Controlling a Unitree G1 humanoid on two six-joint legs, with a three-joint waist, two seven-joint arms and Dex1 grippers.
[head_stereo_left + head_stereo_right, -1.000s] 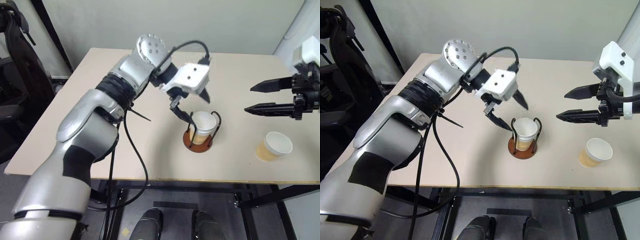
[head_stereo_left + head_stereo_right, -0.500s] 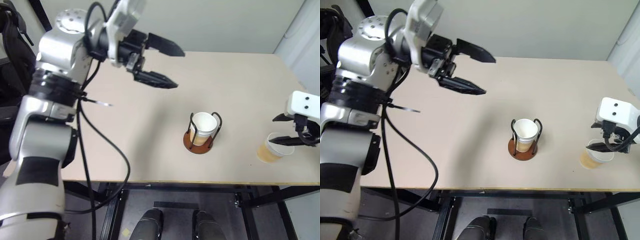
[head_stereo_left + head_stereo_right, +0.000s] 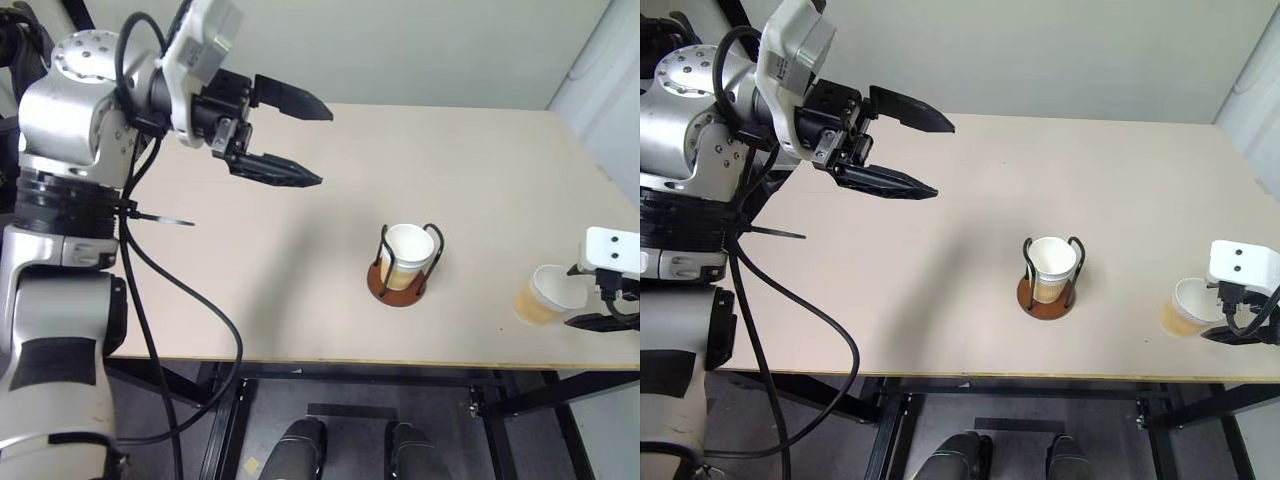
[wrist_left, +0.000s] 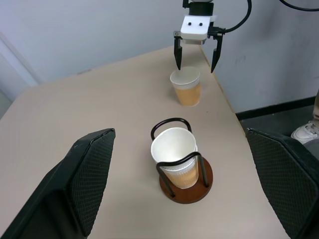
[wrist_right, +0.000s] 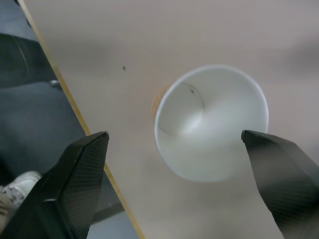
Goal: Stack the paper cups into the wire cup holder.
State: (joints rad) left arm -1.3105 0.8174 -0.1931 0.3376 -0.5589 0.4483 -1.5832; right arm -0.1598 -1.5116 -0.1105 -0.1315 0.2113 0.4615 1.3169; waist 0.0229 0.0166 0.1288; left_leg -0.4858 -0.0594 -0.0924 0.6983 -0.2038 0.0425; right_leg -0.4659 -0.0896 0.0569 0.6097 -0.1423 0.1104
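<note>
Where the beige table (image 3: pixel 480 160) nears its right edge, we list one tan-walled, white-rimmed paper cup (image 4: pixel 186 85) upright, mouth up, between our spread right gripper (image 4: pixel 195 52) fingers, untouched. Our left gripper (image 3: pixel 305 140) gapes empty; another cup (image 3: pixel 405 255) stands upright in the black-wire, reddish-brown-based holder (image 3: pixel 397 284).

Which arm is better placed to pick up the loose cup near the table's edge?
Right. The right gripper hangs open directly over the loose cup, fingers either side of its rim. The left gripper is raised far across the table, beyond the holder.

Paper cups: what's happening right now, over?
Left gripper open, raised. Right gripper open astride loose cup. One cup in wire holder. Nothing blocking.
</note>
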